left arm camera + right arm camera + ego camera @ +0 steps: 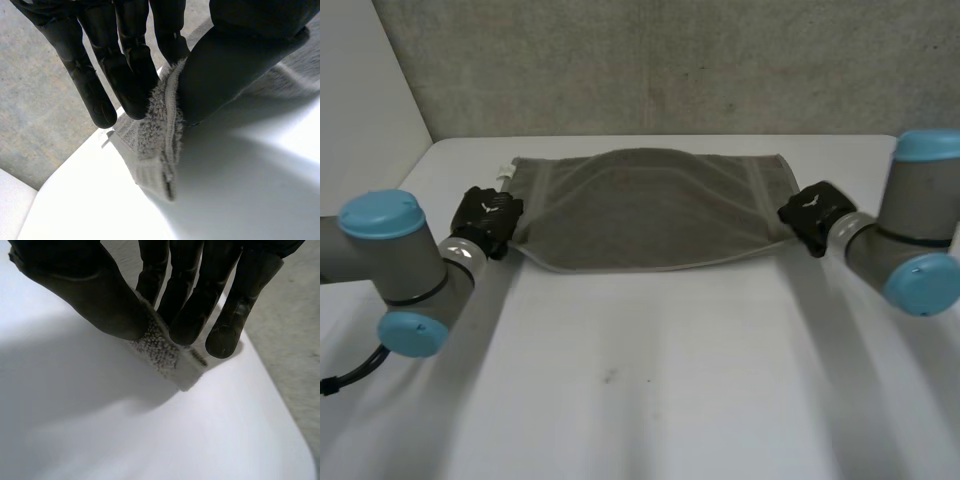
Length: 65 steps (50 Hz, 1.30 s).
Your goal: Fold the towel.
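White table (pixel 640 390), grey concrete wall (pixel 650 60) beyond far edge. Grey towel (pixel 650 210) spread across far part of table, between both hands. Left hand (pixel 485 220): I see fingers (pixel 130 75) and thumb pinching towel's left edge. Right hand (pixel 812 215): thumb and fingers clamp right-end corner. Can't tell whether towel's middle is touching table.

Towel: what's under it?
The white table shows around the towel, so presumably that. The patch beneath is covered; anything lying there cannot be seen. The left hand and right hand pinch its ends.
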{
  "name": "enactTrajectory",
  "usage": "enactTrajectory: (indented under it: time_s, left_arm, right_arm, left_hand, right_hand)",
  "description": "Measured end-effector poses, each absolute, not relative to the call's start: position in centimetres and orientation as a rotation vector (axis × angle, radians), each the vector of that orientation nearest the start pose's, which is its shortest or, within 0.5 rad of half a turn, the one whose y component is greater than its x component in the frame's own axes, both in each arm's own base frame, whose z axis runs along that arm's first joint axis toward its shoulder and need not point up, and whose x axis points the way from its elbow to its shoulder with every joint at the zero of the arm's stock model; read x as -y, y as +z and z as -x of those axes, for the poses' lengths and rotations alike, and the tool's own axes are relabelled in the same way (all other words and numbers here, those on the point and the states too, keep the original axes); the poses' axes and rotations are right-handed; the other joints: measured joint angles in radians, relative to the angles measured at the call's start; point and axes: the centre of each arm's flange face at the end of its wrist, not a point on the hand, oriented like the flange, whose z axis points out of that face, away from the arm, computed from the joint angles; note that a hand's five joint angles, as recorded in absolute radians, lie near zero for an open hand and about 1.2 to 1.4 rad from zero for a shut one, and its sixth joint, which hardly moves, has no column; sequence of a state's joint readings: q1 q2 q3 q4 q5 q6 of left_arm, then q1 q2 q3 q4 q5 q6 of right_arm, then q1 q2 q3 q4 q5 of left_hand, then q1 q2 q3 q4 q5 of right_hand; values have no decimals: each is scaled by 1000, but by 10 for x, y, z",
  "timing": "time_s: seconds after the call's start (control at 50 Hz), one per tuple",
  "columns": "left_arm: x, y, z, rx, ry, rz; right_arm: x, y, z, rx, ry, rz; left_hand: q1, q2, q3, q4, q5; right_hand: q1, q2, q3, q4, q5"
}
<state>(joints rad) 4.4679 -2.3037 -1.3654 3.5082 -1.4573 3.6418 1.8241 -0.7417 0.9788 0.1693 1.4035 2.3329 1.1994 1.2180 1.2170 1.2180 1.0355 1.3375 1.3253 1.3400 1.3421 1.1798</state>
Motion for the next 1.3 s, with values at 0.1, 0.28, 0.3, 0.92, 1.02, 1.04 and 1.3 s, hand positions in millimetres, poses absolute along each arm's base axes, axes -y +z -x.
enactTrajectory:
  time_s: [0.1, 0.28, 0.3, 0.92, 1.02, 1.04, 1.3]
  left_arm:
    - [354, 147, 233, -2122, -1962, -972]
    - [283, 166, 210, -2233, -1753, -1096]
    - [277, 166, 208, -2243, -1724, -1120]
    - [364, 192, 251, -2211, -1960, -1087]
    - [379, 181, 267, -2196, -1981, -1098]
    - [381, 179, 269, -2195, -1981, -1099]
    - [406, 146, 282, -2184, -1954, -1073]
  right_arm:
    - [372, 190, -230, -2327, -1870, 1501]
    - [308, 212, -181, -2463, -1586, 1742]
    - [302, 210, -177, -2476, -1523, 1779]
    - [377, 187, -209, -2444, -1673, 1674]
    - [394, 180, -212, -2490, -1743, 1620]
    - [396, 179, -212, -2494, -1754, 1613]
    - [414, 161, -212, -2524, -1810, 1591]
  left_hand:
    - [0, 0, 0, 0, 0]
    - [0, 0, 0, 0, 0]
    - [0, 0, 0, 0, 0]
    - [6, 0, 0, 0, 0]
    - [6, 0, 0, 0, 0]
    - [6, 0, 0, 0, 0]
    - [6, 0, 0, 0, 0]
  right_hand:
    - [0, 0, 0, 0, 0]
    - [0, 0, 0, 0, 2]
    - [0, 0, 0, 0, 2]
    - [0, 0, 0, 0, 7]
    - [0, 0, 0, 0, 7]
    - [0, 0, 0, 0, 7]
    - [0, 0, 0, 0, 7]
